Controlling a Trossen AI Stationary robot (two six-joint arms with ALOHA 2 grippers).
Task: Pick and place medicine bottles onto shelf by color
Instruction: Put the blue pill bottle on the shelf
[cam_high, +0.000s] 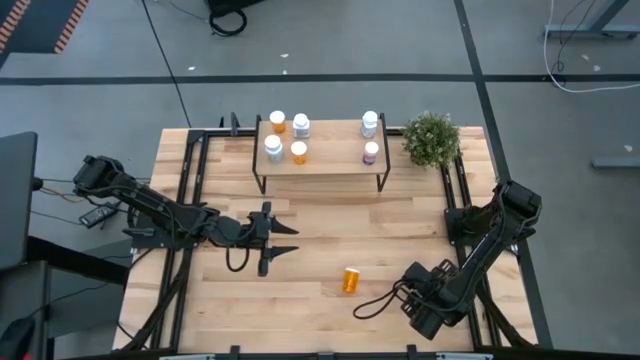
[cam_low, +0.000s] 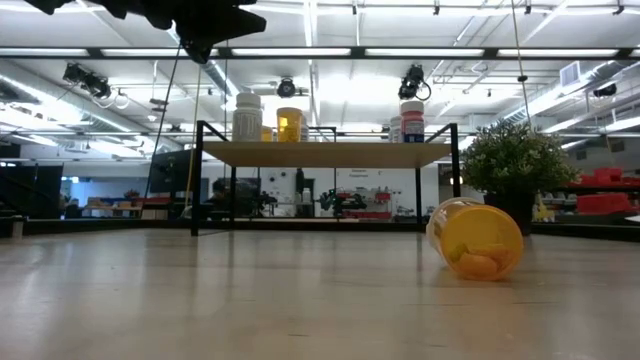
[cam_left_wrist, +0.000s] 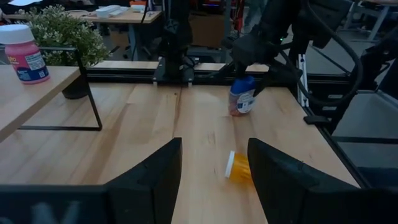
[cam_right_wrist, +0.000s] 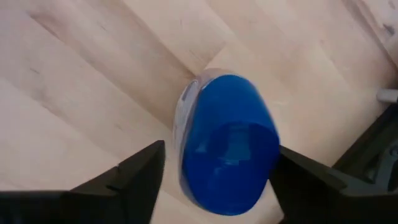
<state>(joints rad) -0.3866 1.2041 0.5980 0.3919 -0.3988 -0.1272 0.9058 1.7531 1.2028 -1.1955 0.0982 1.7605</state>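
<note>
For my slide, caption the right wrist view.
Right gripper open around a blue-topped bottle standing on the wooden table.

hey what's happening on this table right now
Two arms are sorting bottles onto a shelf, which already holds six. The right pincer is over a blue-capped bottle near the table's right front, fingers open either side of it. An orange bottle lies on its side mid-table. The left pincer hangs open, empty, facing it.

I am seeing six white-capped medicine bottles (cam_high: 298, 125) standing on the low wooden shelf (cam_high: 330, 163), an orange bottle (cam_high: 351, 280) lying sideways on the tabletop, and a blue-topped bottle (cam_right_wrist: 227, 143) standing upright near it.
</note>
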